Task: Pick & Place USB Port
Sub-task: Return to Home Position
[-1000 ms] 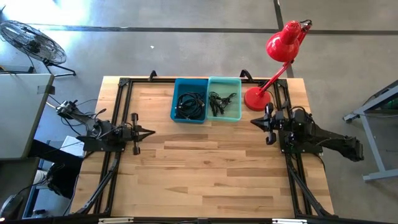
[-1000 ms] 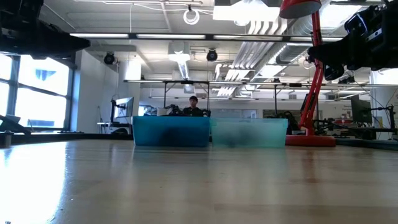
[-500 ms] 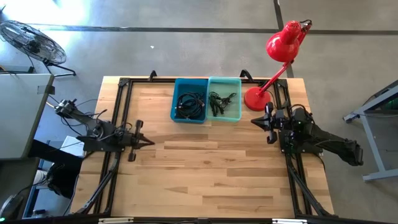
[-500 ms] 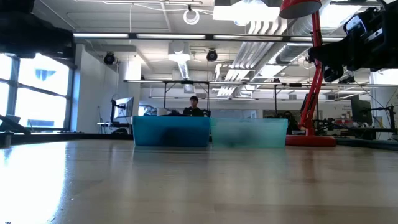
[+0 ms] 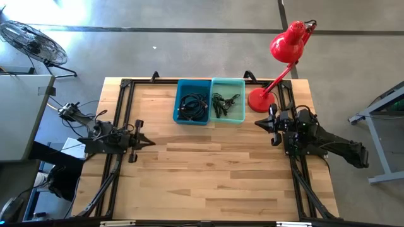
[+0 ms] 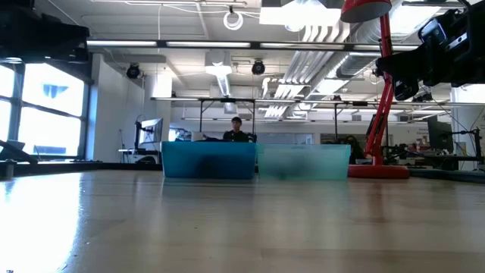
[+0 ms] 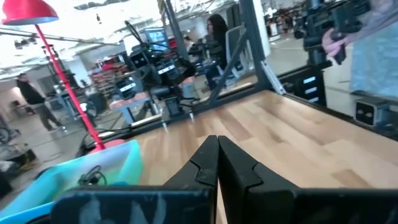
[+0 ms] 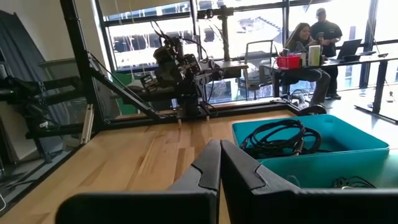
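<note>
Two bins stand side by side at the far middle of the table. The blue bin (image 5: 192, 101) holds coiled black cables (image 8: 280, 138). The teal bin (image 5: 228, 99) holds smaller dark cables and plugs; I cannot single out a USB piece among them. My left gripper (image 5: 153, 142) hovers shut over the table's left part, pointing right, nearer than the blue bin. My right gripper (image 5: 255, 123) hovers shut at the right side, pointing left, just right of the teal bin. In both wrist views the fingertips (image 7: 217, 142) (image 8: 220, 144) meet with nothing between them.
A red desk lamp (image 5: 278, 63) stands with its round base on the far right corner, close behind my right gripper. A black frame (image 5: 126, 85) runs along the table's edges. Bare wood (image 5: 208, 170) spreads from the bins to the near edge. People sit in the room beyond.
My left gripper has swung a little toward the near edge and turned slightly about its axis, staying shut. My right arm and both bins have kept still.
</note>
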`<move>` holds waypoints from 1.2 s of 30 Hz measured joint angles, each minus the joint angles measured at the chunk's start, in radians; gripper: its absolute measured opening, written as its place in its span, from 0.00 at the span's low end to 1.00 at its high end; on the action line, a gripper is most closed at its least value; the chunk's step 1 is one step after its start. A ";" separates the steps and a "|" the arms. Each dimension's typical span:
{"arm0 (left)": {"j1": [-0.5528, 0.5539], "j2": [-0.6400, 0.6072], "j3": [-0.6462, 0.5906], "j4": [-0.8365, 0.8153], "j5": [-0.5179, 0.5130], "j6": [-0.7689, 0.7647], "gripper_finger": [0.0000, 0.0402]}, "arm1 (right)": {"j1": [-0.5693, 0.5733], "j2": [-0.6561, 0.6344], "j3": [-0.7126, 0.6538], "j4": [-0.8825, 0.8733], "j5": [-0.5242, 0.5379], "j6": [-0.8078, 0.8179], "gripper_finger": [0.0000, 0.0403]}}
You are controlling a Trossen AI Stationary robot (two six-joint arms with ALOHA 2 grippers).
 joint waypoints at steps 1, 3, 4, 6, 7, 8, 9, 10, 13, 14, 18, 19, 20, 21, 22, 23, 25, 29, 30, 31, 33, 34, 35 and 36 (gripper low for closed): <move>0.000 0.000 0.000 0.000 0.006 -0.006 0.00 | 0.000 0.000 0.000 0.000 0.001 -0.002 0.00; 0.000 0.000 0.000 0.000 0.021 -0.020 0.00 | 0.000 0.000 0.000 0.000 0.001 -0.005 0.00; 0.000 0.000 0.000 -0.001 0.026 -0.025 0.00 | 0.000 0.000 0.000 0.000 0.001 -0.006 0.00; 0.000 0.000 0.000 -0.002 0.044 -0.039 0.00 | 0.000 0.000 0.000 0.000 0.002 -0.006 0.00; 0.000 0.000 0.000 -0.003 0.055 -0.045 0.00 | 0.000 0.000 0.000 0.000 0.002 -0.006 0.00; 0.000 0.000 0.000 -0.005 0.070 -0.054 0.00 | 0.000 0.000 0.000 0.000 0.002 -0.006 0.00; 0.000 0.000 0.000 -0.008 0.078 -0.066 0.00 | 0.000 0.000 0.000 0.000 0.002 -0.007 0.00; 0.000 0.000 0.000 -0.008 0.084 -0.074 0.00 | 0.000 0.000 0.000 0.000 0.007 -0.008 0.00; 0.000 0.000 0.000 -0.008 0.087 -0.095 0.00 | 0.000 0.000 0.000 -0.006 0.055 -0.005 0.00; 0.000 0.000 0.000 -0.008 0.087 -0.095 0.00 | 0.000 0.000 0.000 -0.011 0.067 0.001 0.00; -0.001 0.000 0.000 -0.008 0.087 -0.056 0.00 | 0.000 0.000 0.000 -0.022 0.109 0.015 0.00; -0.001 0.000 0.000 -0.008 0.087 -0.044 0.00 | 0.000 0.000 0.000 -0.022 0.112 0.015 0.00; -0.001 0.000 0.000 -0.008 0.087 -0.040 0.00 | 0.000 0.000 0.000 -0.022 0.112 0.016 0.00; -0.001 0.000 0.000 -0.008 0.087 -0.039 0.00 | 0.000 0.000 0.000 -0.022 0.111 0.016 0.00; -0.001 0.000 0.000 -0.008 0.087 -0.039 0.00 | 0.000 0.000 0.000 -0.022 0.109 0.016 0.00; -0.001 0.000 0.000 -0.008 0.087 -0.038 0.00 | 0.000 0.000 0.000 -0.022 0.109 0.016 0.00; -0.001 0.000 0.000 -0.008 0.087 -0.037 0.00 | 0.000 0.000 0.000 -0.022 0.108 0.016 0.00; -0.001 0.000 0.000 -0.008 0.087 -0.036 0.00 | 0.000 0.000 0.000 -0.022 0.108 0.017 0.00; -0.001 0.000 0.000 -0.008 0.087 -0.036 0.00 | 0.000 0.000 0.000 -0.022 0.108 0.017 0.00; -0.001 0.000 0.000 -0.008 0.087 -0.036 0.00 | 0.000 0.000 0.000 -0.022 0.108 0.017 0.00; -0.001 0.000 0.000 -0.008 0.087 -0.036 0.00 | 0.000 0.000 0.000 -0.022 0.107 0.017 0.00; -0.001 0.000 0.000 -0.008 0.087 -0.036 0.00 | 0.000 0.000 0.000 -0.022 0.107 0.017 0.00; -0.001 0.000 0.000 -0.008 0.087 -0.036 0.00 | 0.000 0.000 0.000 -0.022 0.107 0.017 0.00; -0.001 0.000 0.000 -0.008 0.087 -0.036 0.00 | 0.002 0.000 0.000 -0.022 0.107 0.017 0.00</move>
